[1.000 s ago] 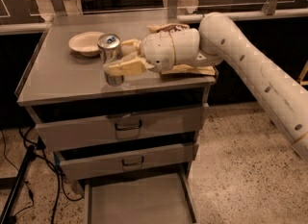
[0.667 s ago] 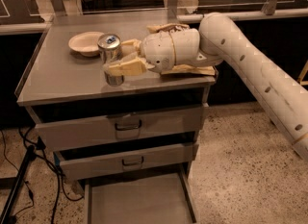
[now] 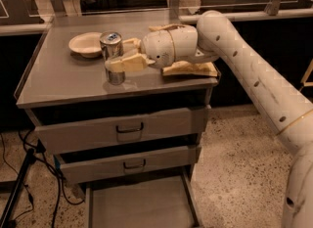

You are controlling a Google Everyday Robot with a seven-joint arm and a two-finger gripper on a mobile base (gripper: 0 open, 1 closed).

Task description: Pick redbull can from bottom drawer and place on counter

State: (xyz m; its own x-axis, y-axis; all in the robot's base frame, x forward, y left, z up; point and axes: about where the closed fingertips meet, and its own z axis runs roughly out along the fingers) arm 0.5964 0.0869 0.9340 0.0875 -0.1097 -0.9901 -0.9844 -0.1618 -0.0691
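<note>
Camera view: the only view on hand; everything below is read from it.
Gripper: the gripper (image 3: 118,55) is held over the left-centre of the counter (image 3: 63,81), at the end of the white arm (image 3: 244,65) that is reached in from the right.
Fingers: the redbull can (image 3: 110,46) is pinched between them; one pale finger (image 3: 125,64) is laid across the can's near side, and the other is seen just behind its far side.
Task's thing: the redbull can is stood upright, and its base appears to be held a little above the counter, just beside a shallow bowl (image 3: 84,44).
Long axis: the can's axis is kept vertical, and the fingers are run roughly level from the right, crosswise to it.
Key relation: the can lies directly between the fingers, so it is judged that a lowering of the can onto the counter, then a parting of the fingers and a pull back to the right is called for.
Risk: the can could be tipped if it is dragged by a finger on the way out.
Bottom drawer: the bottom drawer (image 3: 139,206) is pulled out, and nothing is seen on its floor.
Nearby: a flat tan bag (image 3: 190,68) is lain under the wrist, near the counter's right edge.
</note>
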